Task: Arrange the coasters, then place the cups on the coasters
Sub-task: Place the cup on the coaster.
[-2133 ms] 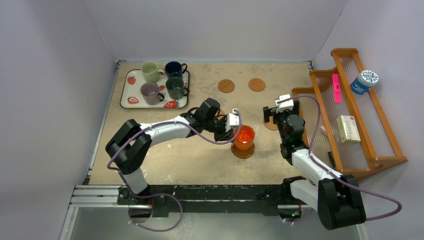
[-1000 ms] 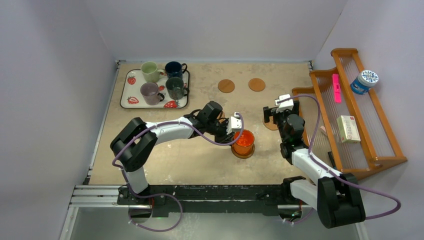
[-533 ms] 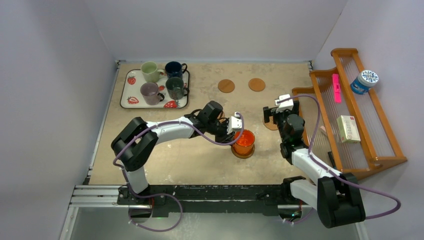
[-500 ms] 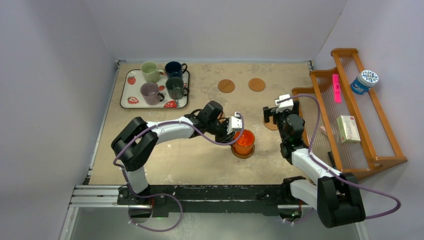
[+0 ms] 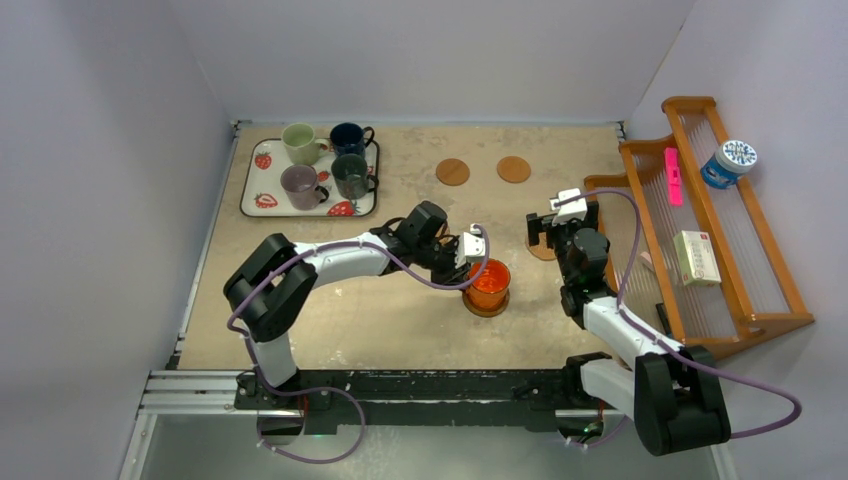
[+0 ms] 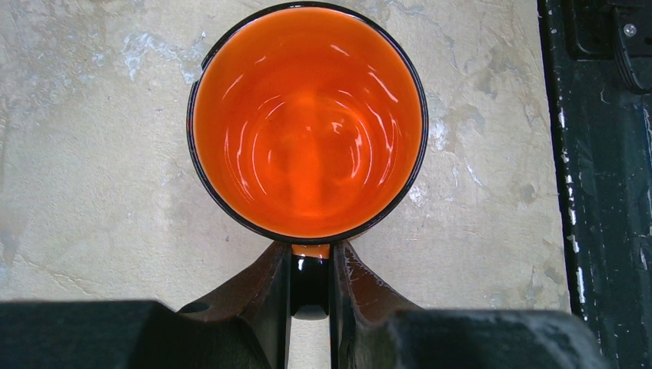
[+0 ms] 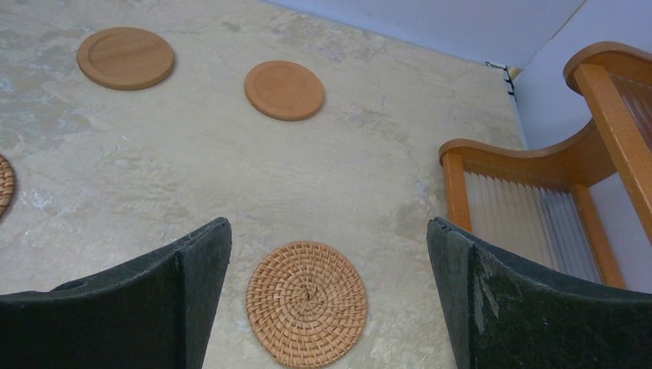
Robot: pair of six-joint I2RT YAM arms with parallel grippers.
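The orange cup (image 5: pixel 488 281) (image 6: pixel 307 123) stands over a dark brown coaster (image 5: pixel 486 305) at mid-table, and the cup hides the coaster in the left wrist view. My left gripper (image 5: pixel 468 266) (image 6: pixel 311 257) is shut on the cup's handle. My right gripper (image 5: pixel 543 236) (image 7: pixel 327 227) hangs open above a woven coaster (image 5: pixel 541 251) (image 7: pixel 307 304), which it does not touch. Two plain tan coasters (image 5: pixel 452 172) (image 5: pixel 514 169) lie further back. The pale green (image 5: pixel 298 143), navy (image 5: pixel 347 138), mauve (image 5: pixel 299 186) and dark green (image 5: pixel 350 175) cups stand on the strawberry tray (image 5: pixel 250 195).
A wooden rack (image 5: pixel 745 290) fills the right side and holds a blue-and-white jar (image 5: pixel 728 163), a pink item (image 5: pixel 673 175) and a small box (image 5: pixel 697 257). Its curved end (image 7: pixel 461 154) is close to my right fingers. Walls close off the left, back and right.
About two seconds ago the left arm shifted slightly down with the orange cup. Over the last second nothing has visibly moved.
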